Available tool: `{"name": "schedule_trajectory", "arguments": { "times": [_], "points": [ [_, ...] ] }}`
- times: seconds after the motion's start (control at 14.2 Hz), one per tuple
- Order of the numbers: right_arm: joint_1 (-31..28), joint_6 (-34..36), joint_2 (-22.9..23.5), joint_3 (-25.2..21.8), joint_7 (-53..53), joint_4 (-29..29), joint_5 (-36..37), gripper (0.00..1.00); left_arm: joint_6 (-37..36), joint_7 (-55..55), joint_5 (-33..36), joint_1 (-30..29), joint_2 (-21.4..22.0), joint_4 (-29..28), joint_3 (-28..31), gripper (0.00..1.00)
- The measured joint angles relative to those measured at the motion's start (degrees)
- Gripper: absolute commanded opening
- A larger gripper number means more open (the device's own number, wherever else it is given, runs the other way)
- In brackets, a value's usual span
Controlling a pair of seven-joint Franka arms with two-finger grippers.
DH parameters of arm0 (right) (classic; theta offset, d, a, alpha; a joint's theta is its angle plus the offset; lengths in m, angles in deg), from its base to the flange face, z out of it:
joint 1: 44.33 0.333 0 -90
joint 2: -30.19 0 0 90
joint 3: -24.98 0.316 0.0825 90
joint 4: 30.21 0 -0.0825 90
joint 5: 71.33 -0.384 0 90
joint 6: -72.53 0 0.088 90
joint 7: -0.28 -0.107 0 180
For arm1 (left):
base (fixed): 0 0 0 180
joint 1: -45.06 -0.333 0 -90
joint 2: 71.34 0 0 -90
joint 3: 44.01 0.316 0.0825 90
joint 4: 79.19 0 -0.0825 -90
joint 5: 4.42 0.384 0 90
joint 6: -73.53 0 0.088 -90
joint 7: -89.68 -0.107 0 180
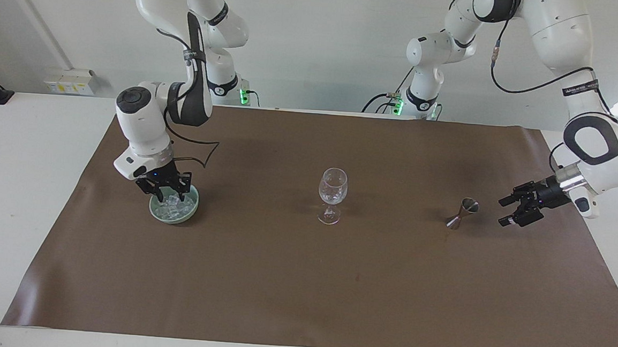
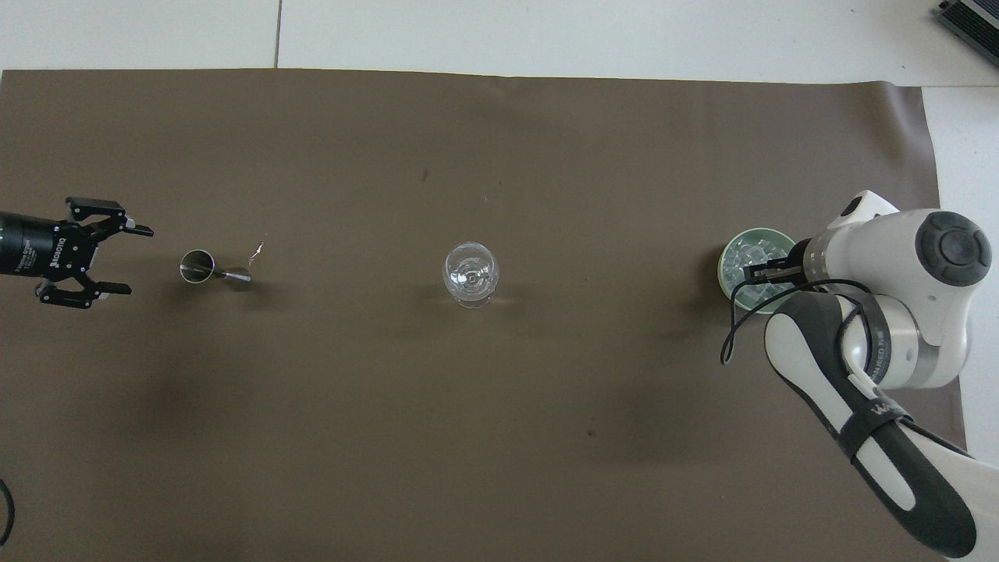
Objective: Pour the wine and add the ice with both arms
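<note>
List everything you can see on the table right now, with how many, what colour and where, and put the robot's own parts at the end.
wine glass: one, clear, upright at the middle of the mat.
jigger: one, silver metal, standing upright on the mat toward the left arm's end.
bowl: one, pale green, on the mat toward the right arm's end.
ice: a pile of small clear chunks, whitish, in the bowl.
mat: one, brown, covering most of the white table.
left claw: black, open, empty, over the mat beside the jigger and apart from it.
right claw: black, down in the bowl over the ice.
</note>
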State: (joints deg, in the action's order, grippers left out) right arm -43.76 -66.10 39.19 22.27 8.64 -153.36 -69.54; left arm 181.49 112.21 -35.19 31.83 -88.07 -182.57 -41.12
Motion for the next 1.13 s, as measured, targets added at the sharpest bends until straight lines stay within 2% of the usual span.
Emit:
{"name": "schedule_trajectory", "arguments": {
  "times": [0.14,0.28,0.56,0.85,1.13],
  "points": [
    [0.0,0.0,0.0,0.0,-0.14,0.0,-0.05,0.48,1.03,-0.11,6.01,2.63,3.21,0.16,-0.06,1.0],
    [0.0,0.0,0.0,0.01,-0.31,0.0,-0.08,0.37,1.76,-0.11,8.92,5.08,6.38,0.22,-0.14,1.0],
    [0.01,0.0,0.01,0.02,-0.51,-0.01,-0.11,0.0,1.68,-0.87,17.14,11.03,11.8,1.1,-0.53,1.0],
    [0.01,0.77,0.0,0.03,-0.63,0.27,-0.11,0.0,-5.24,-4.43,19.19,14.65,13.61,8.56,-0.91,1.0],
    [0.08,9.32,-0.77,0.11,-1.09,5.65,-0.13,0.0,-14.02,-9.55,20.4,16.38,13.86,18.33,-1.36,1.0]
  ]
}}
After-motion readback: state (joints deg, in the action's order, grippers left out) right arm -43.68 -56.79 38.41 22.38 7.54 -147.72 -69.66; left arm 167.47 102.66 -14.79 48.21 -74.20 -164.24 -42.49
